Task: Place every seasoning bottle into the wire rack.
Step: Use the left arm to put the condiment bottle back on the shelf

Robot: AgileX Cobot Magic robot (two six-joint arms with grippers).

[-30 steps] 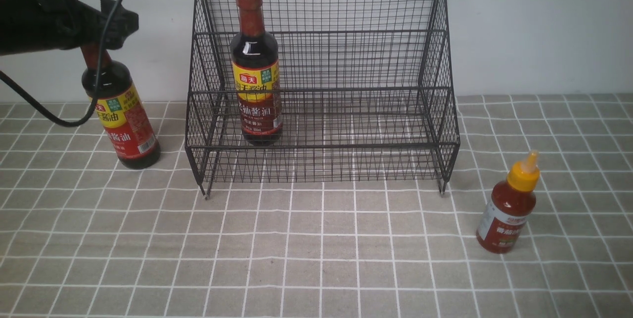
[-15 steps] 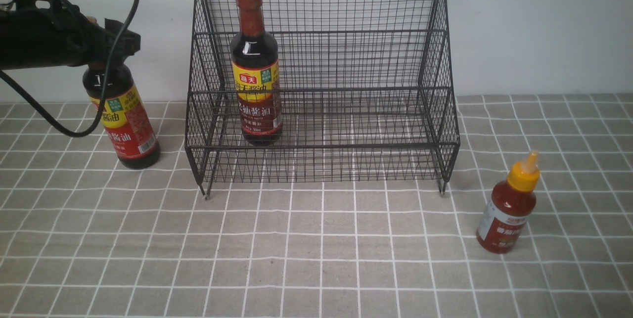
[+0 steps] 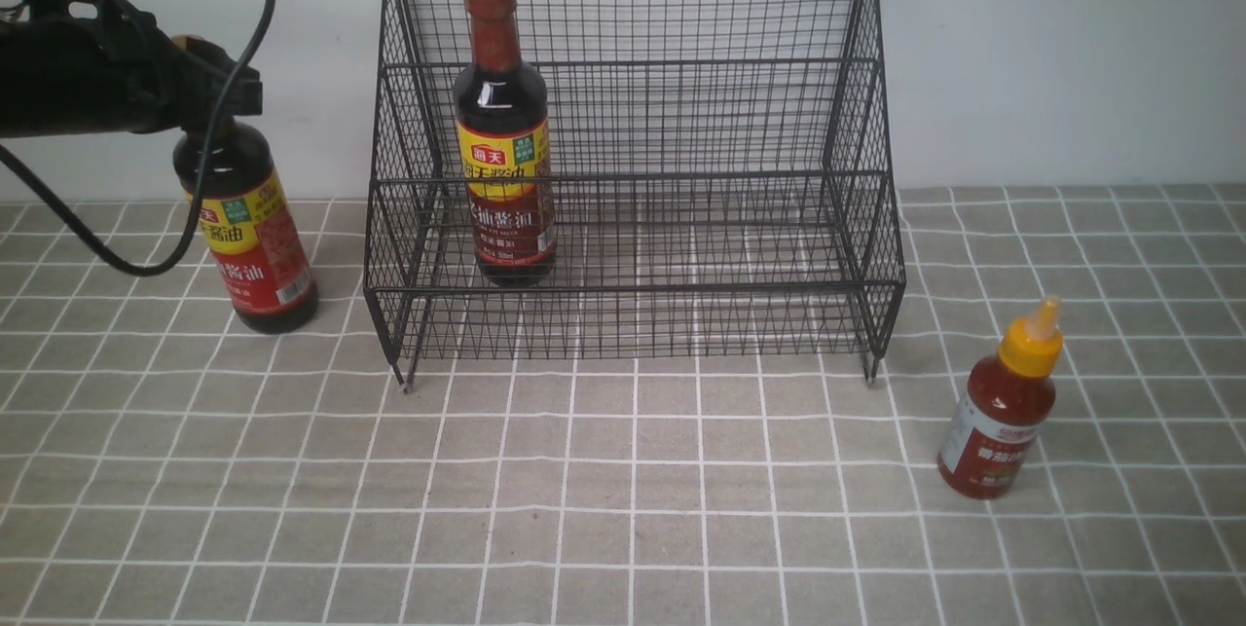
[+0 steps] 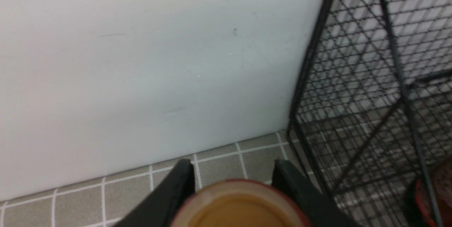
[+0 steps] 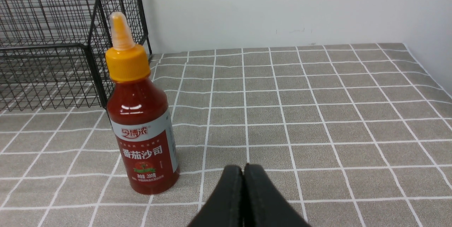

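Just right of your left pincer (image 4: 233, 166) stands the rack (image 3: 633, 295), one soy bottle (image 3: 504, 168) upright on its lower tier. That pincer grips the leaning second bottle (image 3: 248, 237) at its cap, hiding the neck. Your right pincer (image 5: 243, 172) is closed and empty, near the red bottle (image 5: 141, 131) on the surface (image 5: 317, 114).

The red sauce bottle (image 5: 141, 128) says "番茄沙司" and "200克". The soy bottle (image 3: 503, 168) in the rack (image 3: 633, 290) says "海天" and "酱油". The left soy bottle (image 3: 248, 237) says "酱油".
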